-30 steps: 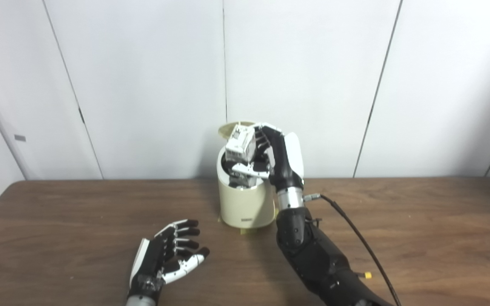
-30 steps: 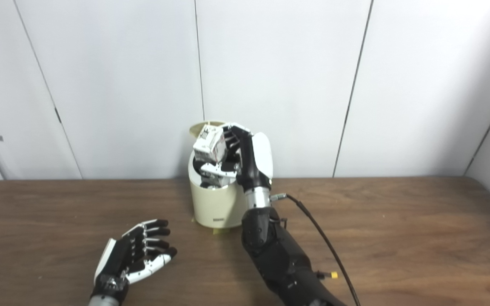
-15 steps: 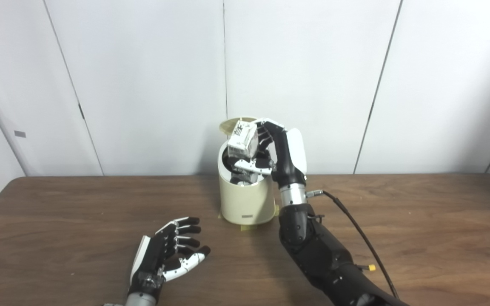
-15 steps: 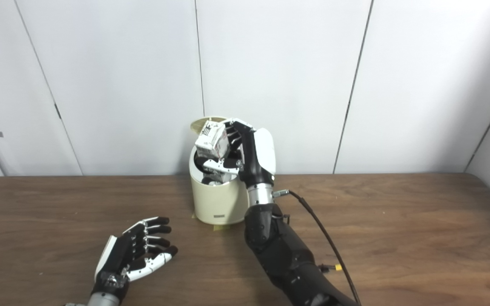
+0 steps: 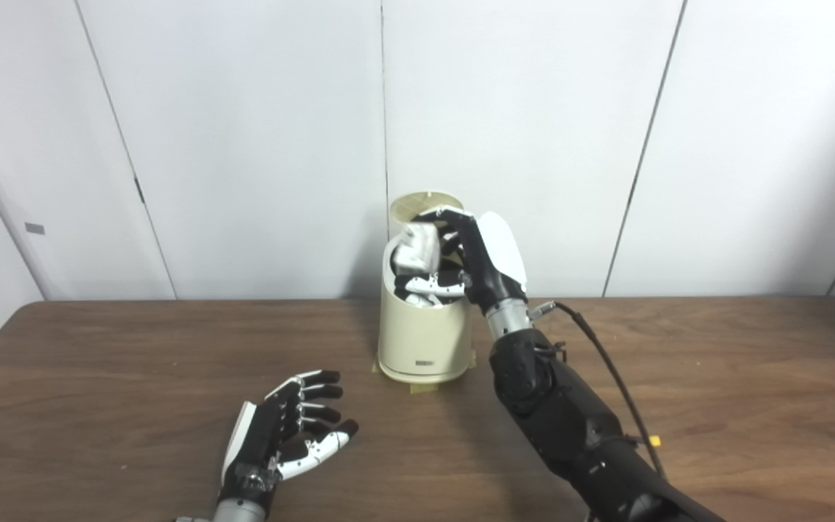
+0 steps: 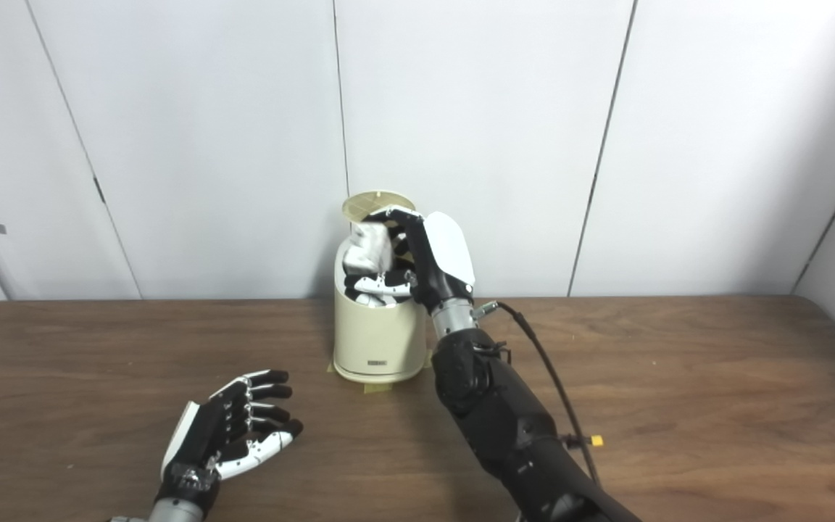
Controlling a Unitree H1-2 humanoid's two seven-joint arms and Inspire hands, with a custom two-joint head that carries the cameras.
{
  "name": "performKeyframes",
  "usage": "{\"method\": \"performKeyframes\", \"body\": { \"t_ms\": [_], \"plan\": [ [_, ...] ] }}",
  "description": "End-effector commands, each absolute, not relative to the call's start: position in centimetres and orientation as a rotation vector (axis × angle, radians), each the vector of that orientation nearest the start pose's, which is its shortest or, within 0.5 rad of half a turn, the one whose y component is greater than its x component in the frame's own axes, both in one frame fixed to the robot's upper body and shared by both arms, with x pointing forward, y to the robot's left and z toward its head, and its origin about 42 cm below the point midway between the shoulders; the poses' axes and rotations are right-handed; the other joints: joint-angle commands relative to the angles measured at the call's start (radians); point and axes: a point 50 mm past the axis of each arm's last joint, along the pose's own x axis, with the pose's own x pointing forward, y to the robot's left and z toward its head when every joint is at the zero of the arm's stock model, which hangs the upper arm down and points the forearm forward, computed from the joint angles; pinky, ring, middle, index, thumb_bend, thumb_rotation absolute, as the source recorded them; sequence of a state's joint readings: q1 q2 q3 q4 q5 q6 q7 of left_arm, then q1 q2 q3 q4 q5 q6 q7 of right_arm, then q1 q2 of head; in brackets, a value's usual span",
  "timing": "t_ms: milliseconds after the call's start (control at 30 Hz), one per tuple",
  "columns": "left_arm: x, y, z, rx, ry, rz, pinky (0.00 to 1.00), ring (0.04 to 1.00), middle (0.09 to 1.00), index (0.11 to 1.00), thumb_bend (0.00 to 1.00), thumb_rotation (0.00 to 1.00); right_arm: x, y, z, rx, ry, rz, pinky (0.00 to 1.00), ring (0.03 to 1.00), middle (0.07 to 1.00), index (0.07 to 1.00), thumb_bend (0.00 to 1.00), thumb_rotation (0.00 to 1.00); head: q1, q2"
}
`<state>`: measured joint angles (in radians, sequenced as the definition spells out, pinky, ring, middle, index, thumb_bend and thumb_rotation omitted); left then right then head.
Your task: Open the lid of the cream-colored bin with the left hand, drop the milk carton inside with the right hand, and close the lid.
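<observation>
Left eye: my right hand (image 5: 472,261) lets go of the blurry white carton (image 5: 417,250) over the open cream bin (image 5: 425,333), centre frame; lid (image 5: 425,204) up.

Right eye: my left hand (image 6: 233,435) hovers part open, empty, lower left above the table (image 6: 715,391).

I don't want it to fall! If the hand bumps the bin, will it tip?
Maybe. The bin is tall and narrow, and its raised lid adds height. Tape seems to stick out under its base, likely steadying it.
</observation>
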<state>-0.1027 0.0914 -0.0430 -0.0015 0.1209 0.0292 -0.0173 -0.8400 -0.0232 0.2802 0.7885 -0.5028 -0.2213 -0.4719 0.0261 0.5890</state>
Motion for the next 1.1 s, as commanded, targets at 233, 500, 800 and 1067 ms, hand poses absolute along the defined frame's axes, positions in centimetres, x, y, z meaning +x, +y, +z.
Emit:
{"method": "performKeyframes", "body": {
  "t_ms": [233, 500, 800, 1067],
  "plan": [
    [32.2, 21.8, 13.8, 0.213, -0.122, -0.087, 0.5, 0.589, 0.704, 0.722, 0.58, 0.0, 50.4, -9.9, 23.4, -0.658, -0.502, 0.005, 0.45, 0.607, 0.693, 0.639, 0.88, 0.12, -0.002, 0.005],
    [32.3, 21.8, 13.7, 0.212, -0.12, -0.086, 0.5, 0.576, 0.698, 0.717, 0.58, 0.0, 50.2, -9.7, 23.7, -0.648, -0.517, 0.015, 0.44, 0.595, 0.681, 0.637, 0.88, 0.12, -0.003, 0.005],
    [32.3, 21.7, 13.7, 0.218, -0.116, -0.088, 0.5, 0.577, 0.696, 0.72, 0.58, 0.0, 48.1, -9.9, 26.4, -0.517, -0.634, 0.008, 0.4, 0.543, 0.666, 0.626, 0.86, 0.08, -0.007, 0.005],
    [32.6, 21.8, 13.4, 0.217, -0.116, -0.095, 0.51, 0.58, 0.688, 0.721, 0.58, 0.0, 44.6, -11.8, 29.1, -0.376, -0.757, -0.006, 0.26, 0.4, 0.614, 0.587, 0.84, 0.04, -0.002, -0.001]
  ]
}}
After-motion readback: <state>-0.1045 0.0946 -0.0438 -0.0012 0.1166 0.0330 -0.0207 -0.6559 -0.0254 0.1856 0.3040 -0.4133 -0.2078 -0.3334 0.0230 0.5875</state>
